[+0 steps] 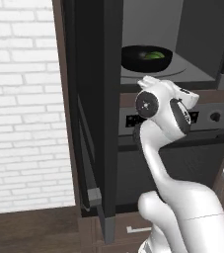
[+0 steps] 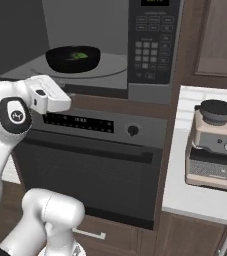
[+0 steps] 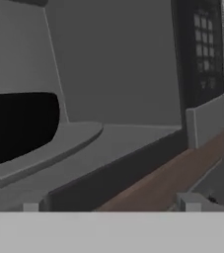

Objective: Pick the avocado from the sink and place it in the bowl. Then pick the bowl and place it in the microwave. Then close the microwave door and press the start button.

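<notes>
The avocado (image 1: pixel 154 55) shows as a small bright green patch lying inside the bowl (image 1: pixel 133 60), a wide, shallow black dish whose rim hides most of the fruit; from the right base view the same green (image 2: pixel 79 56) sits just off the middle of the bowl (image 2: pixel 57 62). The bowl stands on the pale round turntable (image 2: pixel 110 67) inside the microwave (image 2: pixel 110 20), toward the left of the cavity, with bare floor to its right and grey walls well clear above and behind it. In the hand view the bowl (image 3: pixel 15 126) is a dark mass at the left, and the cavity's front lip runs slanting just ahead of the camera, with the keypad (image 3: pixel 202 44) at the right. The microwave door (image 1: pixel 91 99) stands swung wide open to the left, seen nearly edge-on, its dark panel reaching down past the oven (image 2: pixel 90 165) below. The arm's wrist is in front of the strip between cavity and oven display, outside the opening. The gripper (image 3: pixel 111 206) shows only two small grey fingertips (image 3: pixel 187 202) set well apart at the bottom of the hand view, with nothing between them, so it looks open and empty. A coffee machine (image 2: pixel 217 145) stands on the white counter (image 2: pixel 185 200) to the right.
</notes>
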{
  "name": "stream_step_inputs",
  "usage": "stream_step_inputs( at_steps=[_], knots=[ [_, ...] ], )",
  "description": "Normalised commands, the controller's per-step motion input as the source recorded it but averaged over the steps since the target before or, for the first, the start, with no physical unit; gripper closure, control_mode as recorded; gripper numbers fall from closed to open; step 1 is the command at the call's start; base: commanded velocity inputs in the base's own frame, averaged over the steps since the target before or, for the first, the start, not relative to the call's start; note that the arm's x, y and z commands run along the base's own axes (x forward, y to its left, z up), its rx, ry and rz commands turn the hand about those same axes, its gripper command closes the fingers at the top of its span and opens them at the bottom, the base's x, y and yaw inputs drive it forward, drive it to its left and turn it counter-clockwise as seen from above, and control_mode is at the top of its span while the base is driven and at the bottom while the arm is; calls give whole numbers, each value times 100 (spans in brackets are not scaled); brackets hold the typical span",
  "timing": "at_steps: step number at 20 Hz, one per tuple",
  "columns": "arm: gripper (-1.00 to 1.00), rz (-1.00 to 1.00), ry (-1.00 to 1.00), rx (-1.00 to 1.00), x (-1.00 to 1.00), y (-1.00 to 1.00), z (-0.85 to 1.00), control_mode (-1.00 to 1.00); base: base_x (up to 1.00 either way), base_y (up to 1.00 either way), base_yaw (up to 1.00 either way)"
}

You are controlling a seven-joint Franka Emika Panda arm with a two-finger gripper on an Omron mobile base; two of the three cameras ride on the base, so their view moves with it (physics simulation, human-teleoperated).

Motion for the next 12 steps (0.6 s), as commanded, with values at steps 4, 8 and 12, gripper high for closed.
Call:
stream_step_inputs(
  at_steps=[4,8,12],
  knots=[
    [-100,-7,-16,-35,-30,25,-9,-100,0,0,0],
    [-100,-6,-14,-35,-33,34,-1,-100,0,0,0],
    [-100,-4,-20,-33,-45,33,0,-100,0,0,0]
  ],
)
